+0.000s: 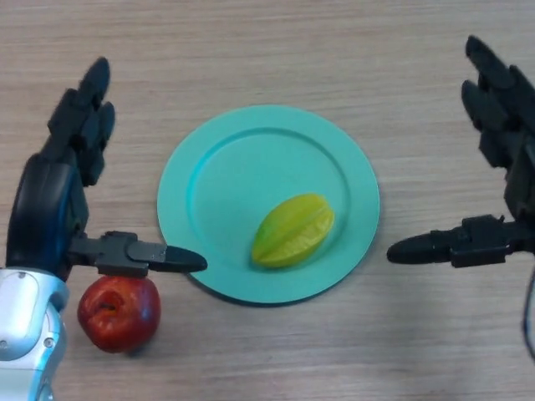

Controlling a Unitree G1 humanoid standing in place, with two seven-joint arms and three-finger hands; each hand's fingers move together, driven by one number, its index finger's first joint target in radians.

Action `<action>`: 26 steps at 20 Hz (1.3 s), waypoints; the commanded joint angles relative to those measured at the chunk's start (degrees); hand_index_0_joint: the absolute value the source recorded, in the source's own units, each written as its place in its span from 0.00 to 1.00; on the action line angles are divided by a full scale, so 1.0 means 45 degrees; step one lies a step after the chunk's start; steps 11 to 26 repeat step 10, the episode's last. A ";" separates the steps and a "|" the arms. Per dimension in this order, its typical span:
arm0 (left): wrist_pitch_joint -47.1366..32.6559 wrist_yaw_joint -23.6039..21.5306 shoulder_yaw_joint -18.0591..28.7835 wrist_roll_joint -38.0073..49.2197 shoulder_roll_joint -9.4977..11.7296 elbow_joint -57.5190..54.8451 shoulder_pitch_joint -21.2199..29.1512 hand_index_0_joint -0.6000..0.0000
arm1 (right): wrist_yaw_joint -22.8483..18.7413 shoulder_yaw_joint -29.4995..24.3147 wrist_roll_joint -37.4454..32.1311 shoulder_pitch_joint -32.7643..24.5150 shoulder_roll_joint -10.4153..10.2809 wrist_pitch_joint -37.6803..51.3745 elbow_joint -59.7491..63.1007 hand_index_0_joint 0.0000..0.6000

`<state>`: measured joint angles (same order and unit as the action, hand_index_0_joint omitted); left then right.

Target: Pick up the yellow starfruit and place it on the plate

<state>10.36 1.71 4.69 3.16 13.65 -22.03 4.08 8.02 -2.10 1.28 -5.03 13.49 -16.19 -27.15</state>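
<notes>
While both hands idle, starfruit occupies plate.

Little marks the place beyond a tabletop of pale wood-grain laminate filling the whole view. A teal plate at the middle holds a yellow starfruit, and a red apple lies near left; it reads as a staged test table rather than a kitchen.

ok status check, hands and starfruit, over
Left hand and right hand open, holding nothing. Starfruit lying on the plate. Red apple beside the plate, not in the way.
</notes>
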 commanded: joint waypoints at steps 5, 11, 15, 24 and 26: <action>-0.1166 -0.0363 0.0441 -0.0073 0.0074 -0.0834 -0.0162 1.00 | 0.0493 -0.0470 -0.0038 0.0304 0.0248 0.3573 0.1028 0.00; -0.0667 0.0303 0.0432 -0.0658 0.0250 -0.0790 -0.0038 1.00 | 0.0033 -0.0123 -0.0034 -0.0200 0.0102 0.2766 0.0940 0.00; -0.0667 0.0303 0.0432 -0.0658 0.0250 -0.0790 -0.0038 1.00 | 0.0033 -0.0123 -0.0034 -0.0200 0.0102 0.2766 0.0940 0.00; -0.0667 0.0303 0.0432 -0.0658 0.0250 -0.0790 -0.0038 1.00 | 0.0033 -0.0123 -0.0034 -0.0200 0.0102 0.2766 0.0940 0.00; -0.0667 0.0303 0.0432 -0.0658 0.0250 -0.0790 -0.0038 1.00 | 0.0033 -0.0123 -0.0034 -0.0200 0.0102 0.2766 0.0940 0.00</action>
